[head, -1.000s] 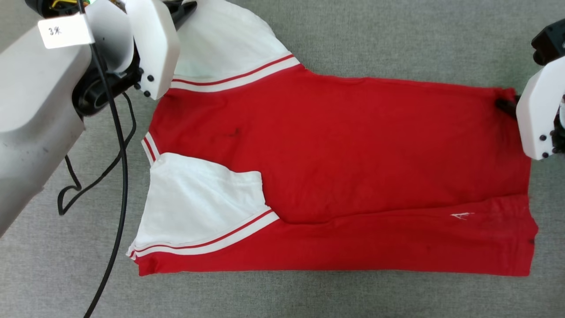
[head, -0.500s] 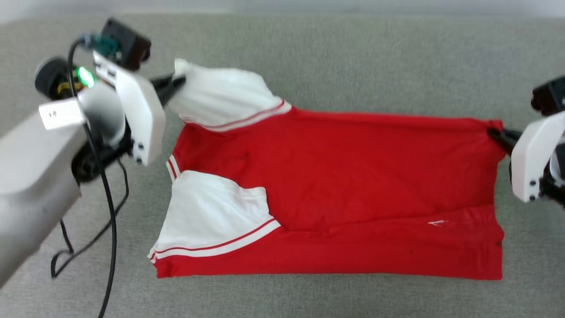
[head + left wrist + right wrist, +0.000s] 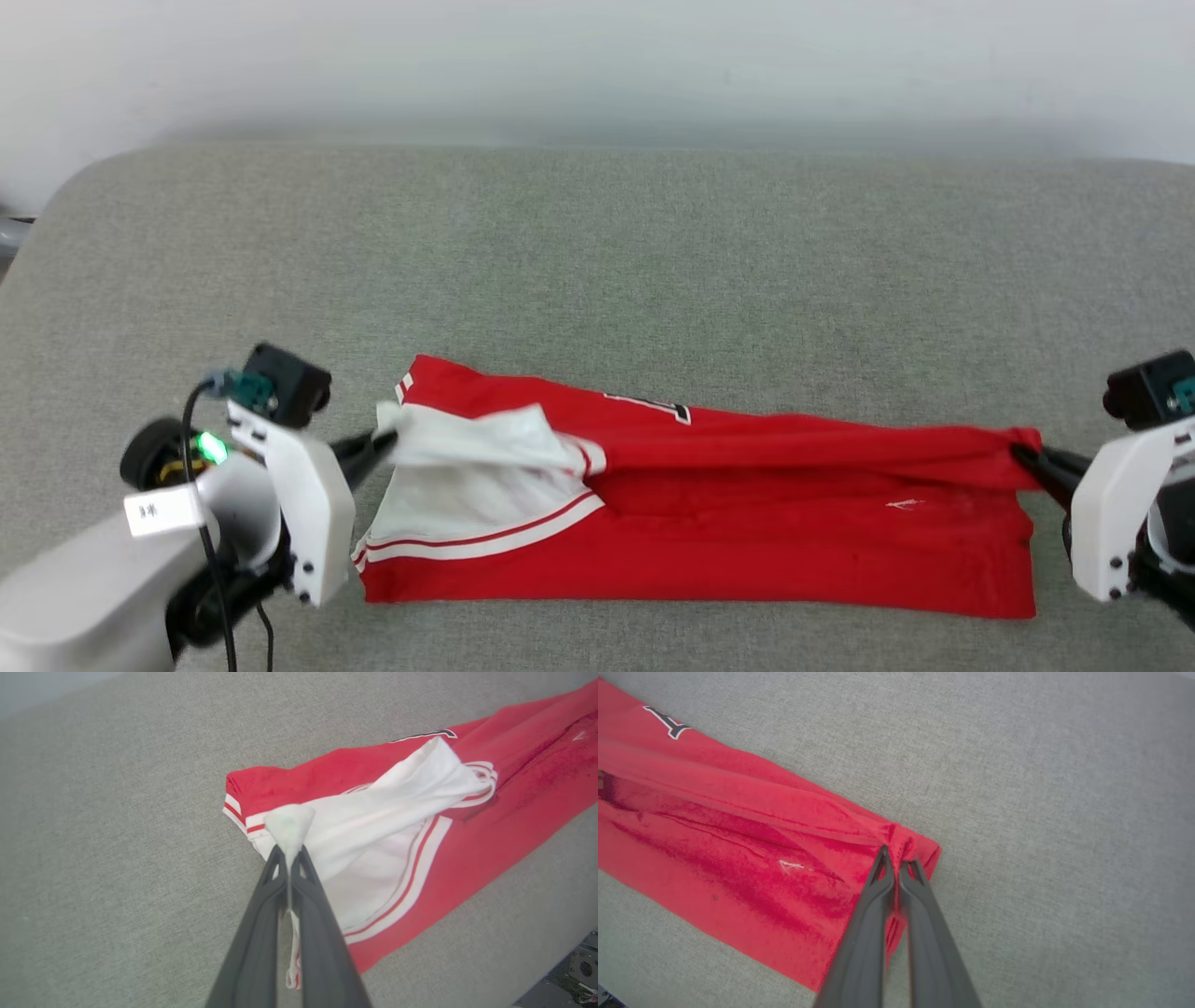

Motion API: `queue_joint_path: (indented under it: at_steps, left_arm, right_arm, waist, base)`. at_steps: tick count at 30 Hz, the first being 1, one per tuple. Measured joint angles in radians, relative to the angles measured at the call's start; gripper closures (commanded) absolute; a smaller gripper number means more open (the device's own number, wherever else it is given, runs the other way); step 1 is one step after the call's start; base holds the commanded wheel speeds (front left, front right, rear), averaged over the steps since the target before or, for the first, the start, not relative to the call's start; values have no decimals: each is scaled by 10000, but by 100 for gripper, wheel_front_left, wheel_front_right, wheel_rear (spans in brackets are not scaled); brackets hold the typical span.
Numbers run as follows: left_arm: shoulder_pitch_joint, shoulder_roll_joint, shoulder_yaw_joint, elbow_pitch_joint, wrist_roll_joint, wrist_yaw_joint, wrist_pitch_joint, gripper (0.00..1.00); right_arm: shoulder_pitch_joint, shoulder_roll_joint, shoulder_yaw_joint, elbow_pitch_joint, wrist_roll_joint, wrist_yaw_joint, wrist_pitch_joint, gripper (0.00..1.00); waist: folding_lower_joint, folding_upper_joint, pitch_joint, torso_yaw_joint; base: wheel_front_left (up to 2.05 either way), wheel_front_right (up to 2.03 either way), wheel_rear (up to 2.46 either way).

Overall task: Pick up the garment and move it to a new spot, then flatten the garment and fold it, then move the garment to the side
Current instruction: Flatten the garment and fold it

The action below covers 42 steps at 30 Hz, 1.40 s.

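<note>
We stretch the red T-shirt (image 3: 747, 546) nine-to-three: left gripper (image 3: 381, 437) pinches its white sleeve (image 3: 471, 437), right gripper (image 3: 1024, 455) its hem corner (image 3: 1013, 441).

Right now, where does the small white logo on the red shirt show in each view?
Head view: the white logo sits right of centre, on the near red layer of the garment.
Left wrist view: the logo is at the far upper right edge.
Right wrist view: the logo is left of centre, beside the right gripper.
Shared landmark: the white-edged lettering on the far fold.
</note>
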Motion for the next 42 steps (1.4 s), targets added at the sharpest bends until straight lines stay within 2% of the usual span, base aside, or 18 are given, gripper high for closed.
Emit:
queue_joint_path:
  at_steps: [7,12,19,20,21,22,23,32,38,42]
  left_arm:
    - [1058,71,-136,-144,-479,263,-447,100]
    - [1438,-337,-157,491,-782,215,-698,100]
    - [1579,-915,-174,1547,-907,-107,-1058,100]
    - [1592,-953,-136,1643,-909,-104,-1191,97]
    - [1621,-976,-94,1708,-894,-52,-1356,50]
    - [1655,-980,-36,1755,-859,38,-1555,17]
    - [1705,-980,50,1753,-861,88,-1747,0]
    - [2190,-748,727,1032,-454,1423,-3434,0]
    - [2631,-715,1540,272,311,2525,-3770,0]
    - [3116,-1007,2953,-541,1666,3306,-3781,0]
  right_arm:
    - [1204,155,-437,-520,-50,0,244,100]
    - [1449,481,-477,-424,-142,0,430,100]
    - [1452,750,-466,44,-226,2,100,100]
    - [1452,780,-489,65,-221,0,23,70]
    - [1453,790,-495,67,-230,0,-71,31]
    - [1457,782,-518,58,-278,0,-186,0]
    - [1468,771,-571,12,-336,0,-305,0]
    - [1950,433,-1538,-1262,-146,-2,-426,0]
    - [2219,63,-2173,-1720,81,-2,646,0]
    - [2426,-58,-2291,-1735,552,-4,1822,0]
  waist:
    - [1,0,-23,33]
    - [1,0,234,-16]
    - [2,0,480,-35]
    - [2,0,460,-29]
    - [2,0,422,-28]
    - [2,0,376,-30]
    - [2,0,316,-29]
    - [2,0,-345,28]
    - [2,0,-548,150]
    - [2,0,-564,299]
  base:
    - [0,0,0]
    - [0,0,0]
    - [0,0,0]
    - [0,0,0]
    - [0,0,0]
    - [0,0,0]
    - [0,0,0]
    - [0,0,0]
    - [0,0,0]
    - [0,0,0]
